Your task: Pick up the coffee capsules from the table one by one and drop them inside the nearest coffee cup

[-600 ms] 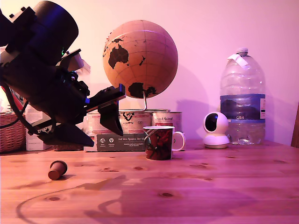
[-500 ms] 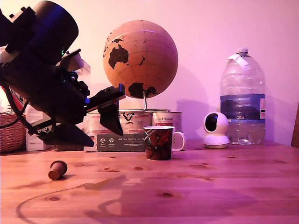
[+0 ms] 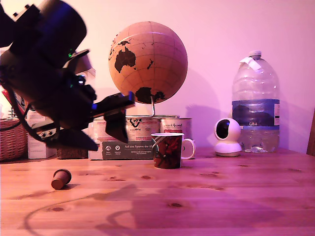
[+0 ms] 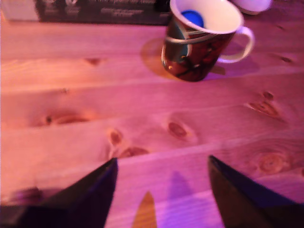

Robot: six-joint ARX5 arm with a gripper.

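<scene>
A small reddish-brown coffee capsule [image 3: 61, 178] lies on its side on the pine table [image 3: 206, 196], toward the exterior view's left. The coffee cup [image 3: 167, 150] with the red-and-black print and white handle stands further back, near the middle. My gripper [image 3: 125, 119] hangs in the air between them, above the table, higher than the capsule and to its right in the exterior view. In the wrist view the gripper [image 4: 162, 161] is open with only bare wood between its dark fingers. The cup [image 4: 199, 42] lies ahead, and something blue [image 4: 192, 18] shows inside it.
Behind the cup stand silvery tins [image 3: 174, 125], a dark box [image 3: 128, 149] and a globe [image 3: 147, 61]. A white camera [image 3: 227, 136] and a large water bottle [image 3: 255, 103] are at the right. A wicker basket [image 3: 12, 140] sits at the far left.
The arm has shifted slightly to the exterior view's right and a little upward, and looks blurred. Capsule and cup have not moved. The gripper stays open.
</scene>
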